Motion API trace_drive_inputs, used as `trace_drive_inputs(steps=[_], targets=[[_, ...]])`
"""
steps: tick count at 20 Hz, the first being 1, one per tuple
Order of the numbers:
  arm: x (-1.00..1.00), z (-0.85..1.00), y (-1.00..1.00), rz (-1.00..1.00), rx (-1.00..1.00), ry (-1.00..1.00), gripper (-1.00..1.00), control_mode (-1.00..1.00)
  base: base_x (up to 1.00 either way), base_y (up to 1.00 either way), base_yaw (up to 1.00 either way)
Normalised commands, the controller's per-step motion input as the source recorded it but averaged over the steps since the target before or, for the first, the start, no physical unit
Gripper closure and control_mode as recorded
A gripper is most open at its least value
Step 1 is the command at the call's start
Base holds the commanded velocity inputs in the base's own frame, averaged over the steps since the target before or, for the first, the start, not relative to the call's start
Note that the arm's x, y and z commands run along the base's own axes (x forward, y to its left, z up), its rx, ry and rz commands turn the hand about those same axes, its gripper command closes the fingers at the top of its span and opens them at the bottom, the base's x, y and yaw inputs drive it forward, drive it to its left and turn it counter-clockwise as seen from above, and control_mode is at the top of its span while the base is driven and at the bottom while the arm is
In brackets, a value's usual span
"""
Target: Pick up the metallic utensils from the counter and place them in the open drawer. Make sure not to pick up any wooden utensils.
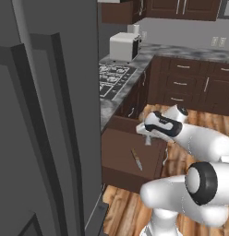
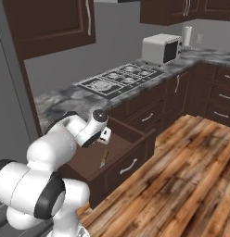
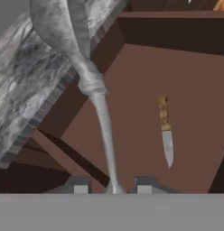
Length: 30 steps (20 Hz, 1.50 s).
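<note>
**Spoon over the open drawer, knife already inside**

The gripper (image 3: 113, 188) is open around the thin handle of the silver-grey spoon (image 3: 93, 85), which runs away from the fingertips with its bowl at the far end. In the hand view the spoon hangs above the drawer (image 1: 114, 154), its bowl over the edge of the marbled counter (image 3: 23, 85). The knife (image 3: 166, 131) lies flat on the drawer floor, brown handle toward the far side and blade pointing near, apart from the spoon. From the left base view the gripper (image 1: 147, 137) sits over the right part of the pulled-out drawer, with the knife (image 1: 136, 159) below it. The right base view shows the drawer's front with its silver pull handle (image 2: 128, 167).
</note>
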Motion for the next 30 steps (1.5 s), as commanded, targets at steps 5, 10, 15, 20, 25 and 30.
trace_drive_inputs(steps=[5,10,15,20,25,30], targets=[[0.69,-0.39,0.16,-0.05,-0.10,0.23,1.00,-1.00,0.00,0.00,0.00],[0.52,-0.46,0.00,0.00,-0.02,0.17,1.00,-1.00,0.00,0.00,0.00],[0.42,-0.58,-0.01,0.00,0.00,0.04,1.00,-1.00,0.00,0.00,0.00],[0.42,-0.83,-0.02,0.00,-0.01,0.05,1.00,-1.00,0.00,0.00,0.00],[0.50,-0.78,-0.07,0.00,-0.03,0.05,1.00,-1.00,0.00,0.00,0.00],[0.43,-0.68,-0.01,0.00,-0.02,0.03,1.00,-1.00,0.00,0.00,0.00]])
